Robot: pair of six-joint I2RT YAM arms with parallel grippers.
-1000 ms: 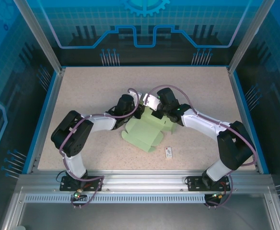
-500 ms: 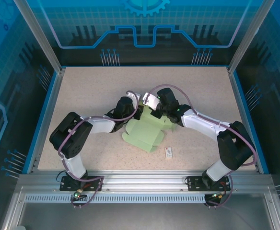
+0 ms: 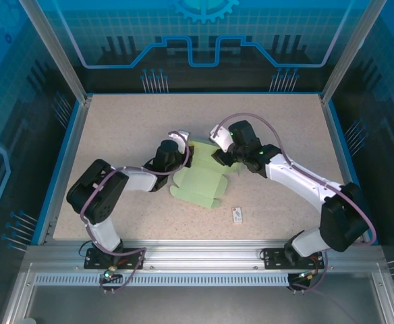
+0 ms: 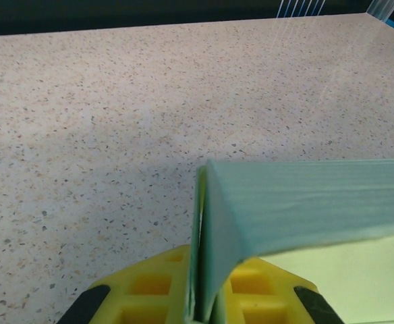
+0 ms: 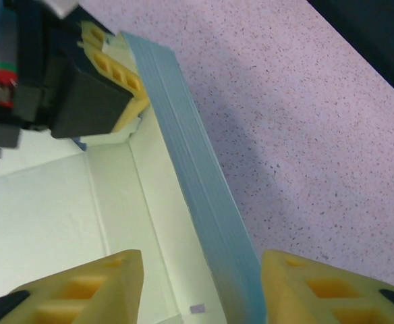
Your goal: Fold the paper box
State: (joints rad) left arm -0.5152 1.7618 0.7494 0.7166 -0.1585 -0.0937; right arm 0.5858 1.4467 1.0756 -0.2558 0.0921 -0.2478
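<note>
Across the enclosure floor runs the speckled beige tabletop (image 3: pixel 116 135), blue-rimmed on three sides. From the near edge the left arm (image 3: pixel 133 179) lies low and bends toward the middle, and the right arm (image 3: pixel 298 181) sweeps in from the right; their ends nearly meet around mid-table. Between and under those ends lies the paper box (image 3: pixel 200 185): pale mint-green card, an irregular cut-out with flaps, mostly flat on the tabletop just left of centre. One long flap along its far side stands up on edge. Noted at that flap's end: the left pincer (image 4: pixel 200 300), clenched on the card. In the left wrist view its yellow fingers (image 4: pixel 150 283) press either side of the thin sheet, and the flap runs off to the right. Further along the same flap, the right pincer (image 5: pixel 197 290) is released, its fingers wide apart and straddling the upright card, which sits nearer one finger; contact cannot be told. Nearer the arm bases, apart from the box's near edge, a small white tag (image 3: pixel 237 214) with a dark mark lies flat.
</note>
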